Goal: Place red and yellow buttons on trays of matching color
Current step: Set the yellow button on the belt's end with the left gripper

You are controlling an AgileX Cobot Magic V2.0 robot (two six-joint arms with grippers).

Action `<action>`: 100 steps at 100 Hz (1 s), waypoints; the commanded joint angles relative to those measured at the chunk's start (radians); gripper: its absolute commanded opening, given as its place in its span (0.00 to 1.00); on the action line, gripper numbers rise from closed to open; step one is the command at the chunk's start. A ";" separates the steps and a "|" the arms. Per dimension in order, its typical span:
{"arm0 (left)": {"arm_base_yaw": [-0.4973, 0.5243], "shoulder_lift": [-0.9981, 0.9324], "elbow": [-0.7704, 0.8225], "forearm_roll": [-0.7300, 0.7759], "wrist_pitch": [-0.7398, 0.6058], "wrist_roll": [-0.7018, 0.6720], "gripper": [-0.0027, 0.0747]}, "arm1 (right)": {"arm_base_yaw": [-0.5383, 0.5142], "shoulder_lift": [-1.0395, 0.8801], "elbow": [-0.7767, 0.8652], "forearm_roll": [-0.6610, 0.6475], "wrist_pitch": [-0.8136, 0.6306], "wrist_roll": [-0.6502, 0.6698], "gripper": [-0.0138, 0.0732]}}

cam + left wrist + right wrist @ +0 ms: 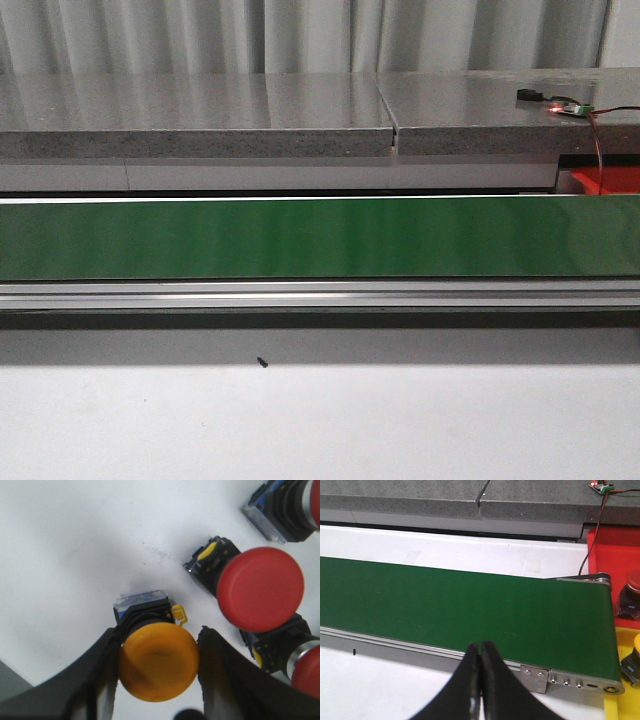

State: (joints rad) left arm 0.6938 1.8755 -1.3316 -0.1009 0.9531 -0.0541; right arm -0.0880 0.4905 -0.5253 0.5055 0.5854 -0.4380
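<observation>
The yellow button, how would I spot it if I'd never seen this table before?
Look at the white table in the left wrist view, where push buttons lie in a bunch. The yellow button sits between the left gripper's two black fingers, apart from the others. It is the only one there with a yellow-orange cap; the nearest, the big red button, has a red cap.
</observation>
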 commanded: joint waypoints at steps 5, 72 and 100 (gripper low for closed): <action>0.002 -0.061 -0.026 -0.016 0.004 0.012 0.28 | 0.000 0.001 -0.026 0.029 -0.055 -0.006 0.08; -0.141 -0.419 -0.037 -0.044 0.075 0.041 0.28 | 0.000 0.001 -0.026 0.029 -0.055 -0.006 0.08; -0.358 -0.409 -0.054 -0.046 0.072 0.046 0.28 | 0.000 0.001 -0.026 0.029 -0.055 -0.006 0.08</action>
State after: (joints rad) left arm 0.3892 1.4974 -1.3510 -0.1253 1.0644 -0.0132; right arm -0.0880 0.4905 -0.5253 0.5055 0.5854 -0.4380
